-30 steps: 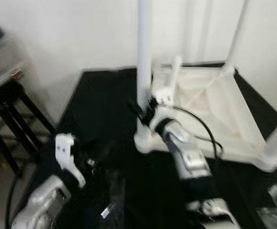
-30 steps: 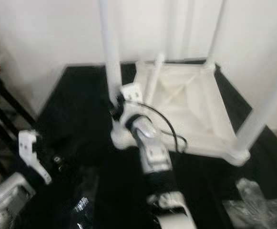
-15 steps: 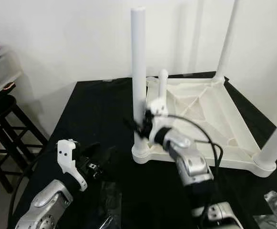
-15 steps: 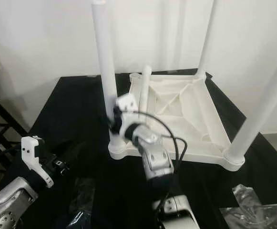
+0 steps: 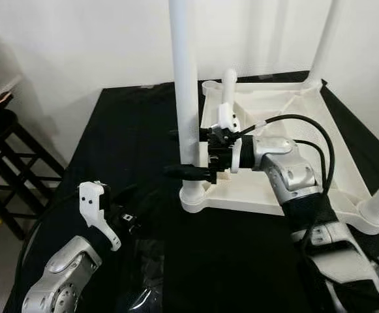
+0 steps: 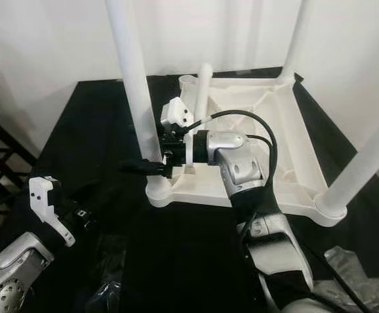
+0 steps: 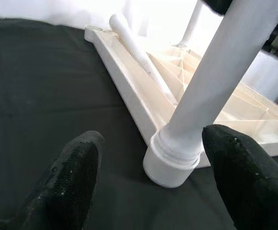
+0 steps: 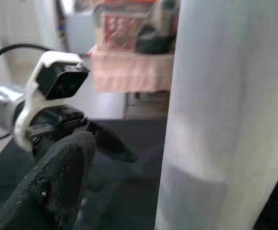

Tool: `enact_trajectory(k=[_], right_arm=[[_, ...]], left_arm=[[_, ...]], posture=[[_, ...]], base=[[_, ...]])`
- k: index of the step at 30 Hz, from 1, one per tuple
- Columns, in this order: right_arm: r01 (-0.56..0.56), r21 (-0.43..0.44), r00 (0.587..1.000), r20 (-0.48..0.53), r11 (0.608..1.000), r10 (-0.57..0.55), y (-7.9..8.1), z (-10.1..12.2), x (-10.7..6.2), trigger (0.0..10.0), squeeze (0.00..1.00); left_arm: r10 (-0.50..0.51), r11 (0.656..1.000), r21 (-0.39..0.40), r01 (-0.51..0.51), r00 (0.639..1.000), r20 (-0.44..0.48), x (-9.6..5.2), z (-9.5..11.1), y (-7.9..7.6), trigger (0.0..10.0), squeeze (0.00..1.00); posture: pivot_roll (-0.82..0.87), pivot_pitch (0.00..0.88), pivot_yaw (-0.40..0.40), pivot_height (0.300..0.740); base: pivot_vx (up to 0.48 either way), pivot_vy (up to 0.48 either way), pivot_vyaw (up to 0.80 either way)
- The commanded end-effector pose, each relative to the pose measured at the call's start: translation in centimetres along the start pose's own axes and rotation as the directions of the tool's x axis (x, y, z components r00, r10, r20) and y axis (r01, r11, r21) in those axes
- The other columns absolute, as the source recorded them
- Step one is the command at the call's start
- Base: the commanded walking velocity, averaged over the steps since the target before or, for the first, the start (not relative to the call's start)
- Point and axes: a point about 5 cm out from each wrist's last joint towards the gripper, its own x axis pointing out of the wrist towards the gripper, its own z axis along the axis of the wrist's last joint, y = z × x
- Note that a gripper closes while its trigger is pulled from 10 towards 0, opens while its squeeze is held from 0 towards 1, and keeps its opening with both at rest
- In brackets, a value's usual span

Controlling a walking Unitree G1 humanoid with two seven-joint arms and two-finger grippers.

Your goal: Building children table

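Upturned white children's table [image 5: 287,147] lies on the black tabletop [image 5: 124,143]. Right gripper [image 5: 190,171] straddles near-corner leg [image 5: 184,85], fingers wide; left gripper [image 7: 148,191] wide, nearby. Sideways push could unseat leg.

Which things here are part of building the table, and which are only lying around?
Part of the job:
- white table top, upside down
- upright leg by the right gripper
- loose leg lying in the top
- left gripper

Lying around:
- black stool
- clear plastic wrap
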Motion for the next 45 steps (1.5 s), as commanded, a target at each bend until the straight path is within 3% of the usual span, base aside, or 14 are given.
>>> enact_trajectory(k=[1,5,6,23,26,28,29,31,39,40,41,43,44,45], right_arm=[[-0.081,-0.003,0.996,-0.022,0.997,0.081,0.4,-0.3,0.8,10.0,0.0],[-0.116,0.009,0.991,-0.063,0.993,0.116,-0.4,-0.1,1.1,7.3,0.0],[-0.126,0.013,0.989,-0.072,0.992,0.127,-0.7,0.0,1.3,0.0,0.0],[-0.014,0.114,0.999,-0.035,0.993,0.018,1.1,-4.4,-0.7,0.0,0.0],[0.505,0.192,0.862,-0.052,0.842,-0.505,1.5,-6.7,2.5,0.0,0.0],[0.505,0.192,0.862,-0.052,0.842,-0.505,1.5,-6.7,2.5,0.0,0.0],[0.746,0.218,0.659,-0.107,0.629,-0.744,1.3,-7.4,3.1,0.0,0.0],[0.767,0.268,0.634,-0.179,0.583,-0.752,2.2,-8.0,3.0,0.0,0.0],[0.64,0.23,0.765,-0.28,0.733,-0.58,4.9,-9.2,3.4,0.0,0.0],[0.607,0.218,0.79,-0.276,0.765,-0.548,5.3,-8.6,4.0,6.5,0.0],[0.57,0.2,0.815,-0.263,0.797,-0.517,5.4,-7.9,4.3,10.0,0.0],[0.555,0.188,0.824,-0.256,0.81,-0.505,5.2,-7.5,4.4,10.0,0.0],[0.532,0.195,0.842,-0.226,0.824,-0.49,4.7,-6.9,4.3,10.0,1.0],[0.532,0.195,0.842,-0.226,0.824,-0.49,4.7,-6.9,4.3,10.0,1.0]], left_arm=[[0.013,1.0,0.023,-0.013,1.0,-0.004,-0.3,0.1,0.1,10.0,0.0],[0.026,0.999,0.044,-0.026,1.0,-0.009,-0.6,0.1,0.1,10.0,0.0],[0.032,0.998,0.052,-0.031,0.999,-0.011,-0.8,0.0,0.1,10.0,0.0],[0.04,0.997,0.067,-0.039,0.999,-0.014,-1.2,0.0,-0.1,10.0,0.0],[0.04,0.997,0.067,-0.039,0.999,-0.014,-1.5,0.1,0.0,10.0,0.0],[0.04,0.997,0.067,-0.039,0.999,-0.014,-1.5,0.1,0.0,10.0,0.0],[0.041,0.997,0.067,-0.04,0.999,-0.014,-1.5,0.1,0.0,10.0,0.0],[0.028,0.998,0.06,-0.026,0.999,-0.027,-1.5,0.1,0.1,10.0,0.0],[0.01,0.999,0.039,-0.009,0.999,-0.033,-1.3,0.2,0.4,10.0,0.0],[0.023,0.999,0.044,-0.022,0.999,-0.025,-1.4,0.2,0.5,10.0,0.0],[0.028,0.999,0.045,-0.027,0.999,-0.022,-1.5,0.3,0.6,10.0,0.0],[0.029,0.999,0.045,-0.028,0.999,-0.022,-1.5,0.4,0.7,10.0,0.0],[0.025,0.999,0.044,-0.024,0.999,-0.023,-1.4,0.4,0.7,10.0,0.0],[0.025,0.999,0.044,-0.024,0.999,-0.023,-1.4,0.4,0.7,10.0,0.0]], posture=[[0.0,0.049,0.042,0.74],[0.01,0.049,0.04,0.74],[0.02,0.049,0.041,0.74],[0.01,0.068,0.048,0.74],[0.0,0.073,0.048,0.74],[0.0,0.073,0.048,0.74],[0.0,0.073,0.048,0.74],[-0.06,0.063,0.113,0.74],[0.0,0.078,0.097,0.74],[0.0,0.072,0.098,0.74],[0.0,0.072,0.1,0.74],[0.0,0.071,0.101,0.74],[0.0,0.071,0.102,0.74],[0.0,0.071,0.102,0.74]], base=[[0.0,0.0,0.0],[0.0,0.0,0.0],[0.0,0.0,0.0],[0.0,0.0,0.0],[0.0,0.0,0.0],[0.0,0.0,0.0],[0.0,0.0,0.0],[0.0,0.0,0.0],[0.0,0.0,0.0],[0.0,0.0,0.0],[0.0,0.0,0.0],[0.0,0.0,0.0],[0.0,0.0,0.0],[0.0,0.0,0.0]])
